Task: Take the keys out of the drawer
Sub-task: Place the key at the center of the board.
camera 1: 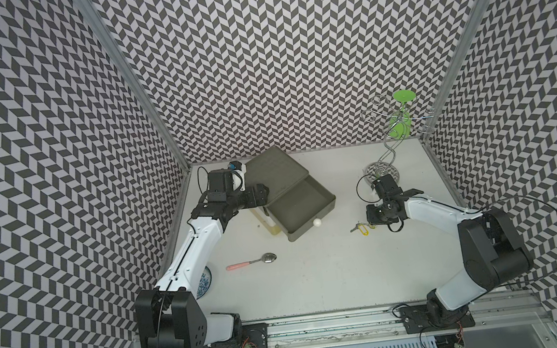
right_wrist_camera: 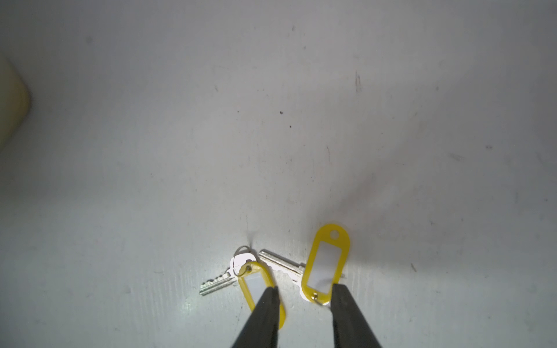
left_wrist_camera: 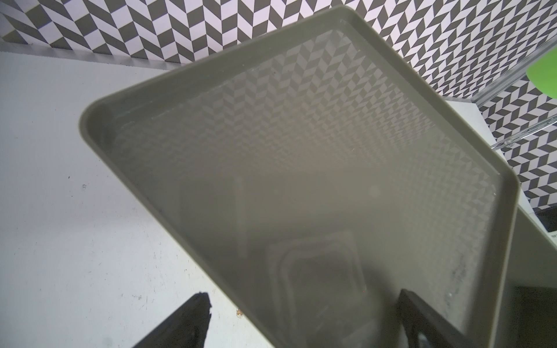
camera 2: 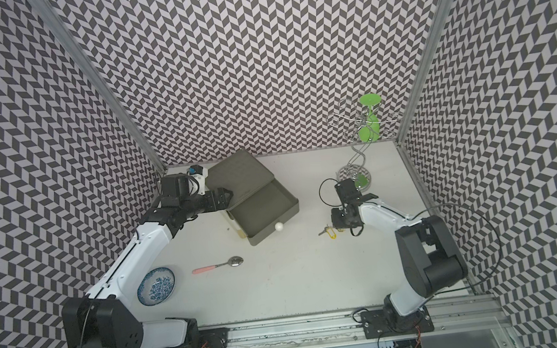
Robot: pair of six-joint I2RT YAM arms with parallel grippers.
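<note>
Hovering the right gripper [right_wrist_camera: 304, 288] low over the keys [right_wrist_camera: 271, 272] near the bottom of the wrist frame, fingers [right_wrist_camera: 265, 313] spread and pinching nothing, one tip overlapping each yellow tag. Finding those keys [camera 1: 360, 228] lying flat on the white table [camera 1: 318, 284], right of centre in both top views, well clear of the open drawer [camera 1: 330, 200], itself showing nothing inside. Straddling a corner of the grey cabinet [camera 1: 271, 172] with the left gripper [left_wrist_camera: 306, 296], fingers wide apart; not managing to tell whether touching it. Judging the task as close to finished. Risking, on lifting away, snagging a ring or tag on a fingertip and dragging a key across the table or flicking it off toward the right edge. Risking, on any closing of the fingers, pinching a tag and carrying it off. Risking, on pulling the left arm back, nudging the cabinet, or sweeping the pink-handled spoon [camera 1: 251, 262] lying lower left of the drawer.
</note>
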